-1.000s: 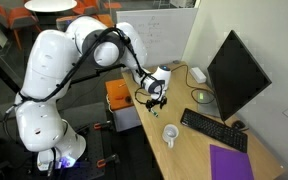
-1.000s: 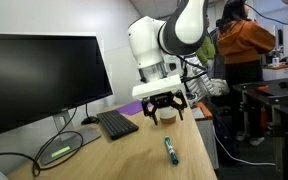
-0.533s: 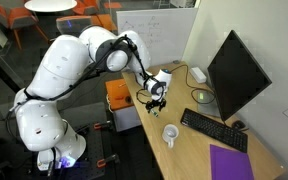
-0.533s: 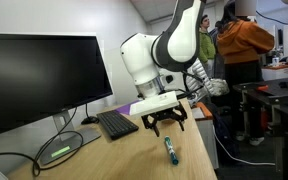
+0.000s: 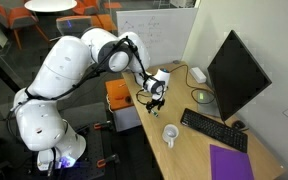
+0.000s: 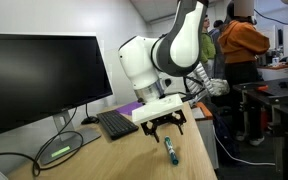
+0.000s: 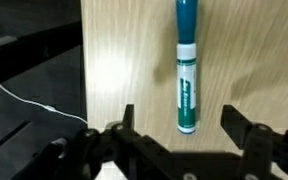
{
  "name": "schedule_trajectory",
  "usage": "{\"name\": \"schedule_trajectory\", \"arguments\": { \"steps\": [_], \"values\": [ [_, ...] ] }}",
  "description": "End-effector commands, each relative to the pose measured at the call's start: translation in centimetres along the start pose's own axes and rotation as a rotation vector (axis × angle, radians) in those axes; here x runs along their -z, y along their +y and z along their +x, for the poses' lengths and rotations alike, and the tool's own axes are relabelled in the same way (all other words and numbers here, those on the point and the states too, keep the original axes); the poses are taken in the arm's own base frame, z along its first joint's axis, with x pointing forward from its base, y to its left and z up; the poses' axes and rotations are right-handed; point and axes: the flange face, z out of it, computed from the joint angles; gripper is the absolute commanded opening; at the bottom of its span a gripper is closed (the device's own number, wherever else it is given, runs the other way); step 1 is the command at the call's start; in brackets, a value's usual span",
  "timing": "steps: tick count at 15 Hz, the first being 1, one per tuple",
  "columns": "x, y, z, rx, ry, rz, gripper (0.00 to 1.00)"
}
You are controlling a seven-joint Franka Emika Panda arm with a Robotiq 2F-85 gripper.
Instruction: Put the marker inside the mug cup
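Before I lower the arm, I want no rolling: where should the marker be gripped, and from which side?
Take the marker on its white barrel, near mid-length, straight down from above. It lies flat on the table, its length crossing the open gripper's closing line, so closing would likely pinch its narrow sides. The gripper sits over one end.

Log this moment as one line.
gripper: open, above slim teal-white marker flat on wooden desk | small white ceramic mug: no marker inside
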Motion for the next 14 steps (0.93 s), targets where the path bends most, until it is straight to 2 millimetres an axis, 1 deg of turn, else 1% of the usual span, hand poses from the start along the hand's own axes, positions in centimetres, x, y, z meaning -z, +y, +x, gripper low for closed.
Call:
{"name": "schedule_trajectory", "arguments": {
  "steps": [1,2,3,4,6,7,8,10,11,13,14],
  "values": [
    [-0.4,0.4,0.0,0.057,0.035,0.022,0.86],
    [-0.7,0.5,0.0,0.063,0.039,0.02,0.87],
    [-1.0,0.6,0.0,0.065,0.043,0.019,0.83],
    [-1.3,0.6,0.0,0.066,0.044,0.017,0.84],
    [-1.7,0.6,-0.2,0.068,0.048,0.02,0.82],
    [-1.9,0.6,-0.2,0.063,0.048,0.021,0.72],
    [-2.1,0.6,-0.2,0.06,0.047,0.021,0.57],
    [-2.0,0.5,-0.3,0.063,0.05,0.03,0.44],
    [-1.9,0.4,-0.3,0.061,0.052,0.038,0.34],
    [-1.8,0.4,-0.2,0.061,0.056,0.045,0.21],
    [-1.8,0.4,-0.1,0.059,0.057,0.046,0.12]
  ]
}}
